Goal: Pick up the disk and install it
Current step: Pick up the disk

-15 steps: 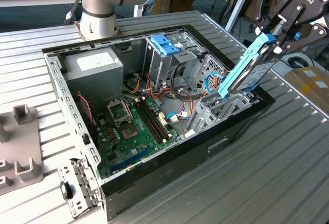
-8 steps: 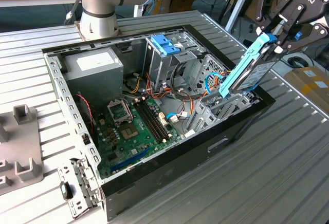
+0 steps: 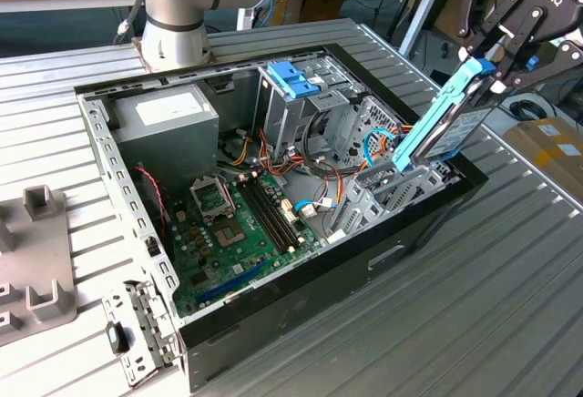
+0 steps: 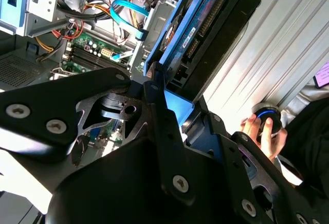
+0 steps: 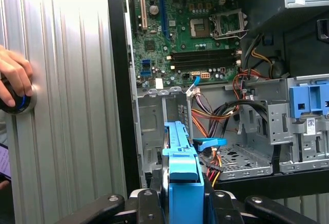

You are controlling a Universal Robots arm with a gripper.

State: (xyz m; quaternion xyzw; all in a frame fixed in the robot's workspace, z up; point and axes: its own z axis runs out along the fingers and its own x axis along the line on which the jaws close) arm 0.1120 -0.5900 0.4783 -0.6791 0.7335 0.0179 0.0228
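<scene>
**Disk lifted, not yet in its bay**

The black two-fingered gripper (image 3: 487,62) was clamped on the top end of the disk (image 3: 446,128), a flat hard drive with a dark metal face, white label and blue plastic frame. It held the disk tilted in the air, its low end at the silver metal drive cage (image 3: 387,188) in the corner of the open black computer case (image 3: 301,297); I could not tell whether they touched. The pick-up looked done, the seating not. To the left lay the green motherboard (image 3: 241,233), and farthest left the grey power supply box (image 3: 164,115).
</scene>
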